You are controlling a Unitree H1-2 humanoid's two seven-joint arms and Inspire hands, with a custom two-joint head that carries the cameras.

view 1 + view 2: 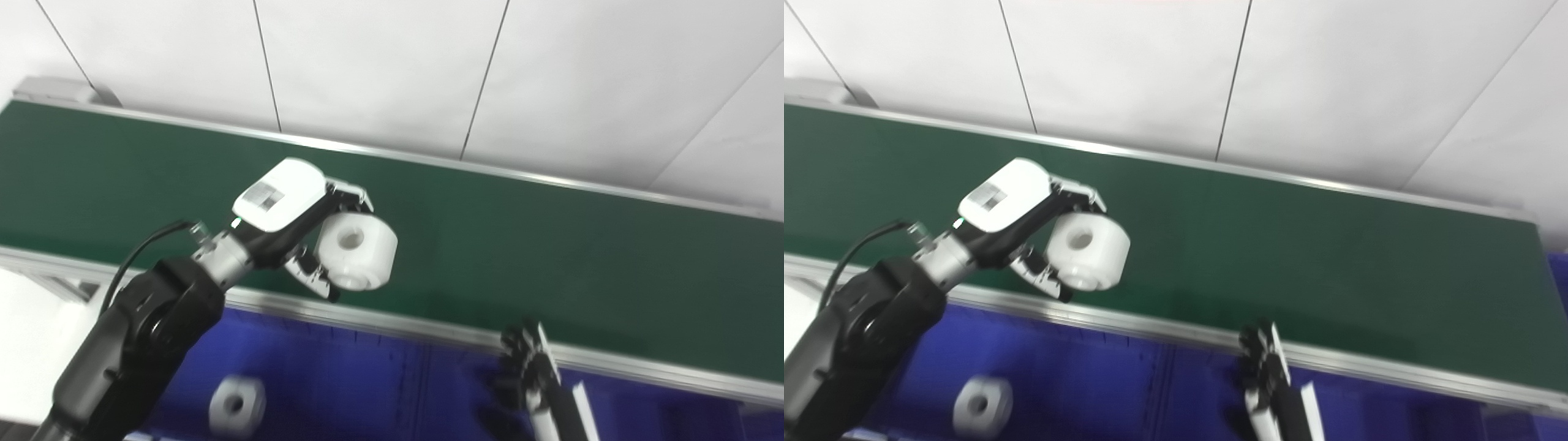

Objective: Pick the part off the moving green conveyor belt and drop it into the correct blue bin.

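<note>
My left hand [288, 220] is shut on a white round part with a centre hole [357, 250] and holds it in the air over the near edge of the green conveyor belt [520, 245]. It also shows in the right eye view [1088, 250]. A blue bin [343, 380] lies below, in front of the belt, with another white part [237, 404] lying in it. My right hand [530, 367] hangs low over the blue bins near the belt's front rail, holding nothing, its fingers partly curled.
A metal rail [429, 331] runs along the belt's near edge between belt and bins. A white panelled wall [398, 73] stands behind the belt. A divider [422, 392] separates the blue bins.
</note>
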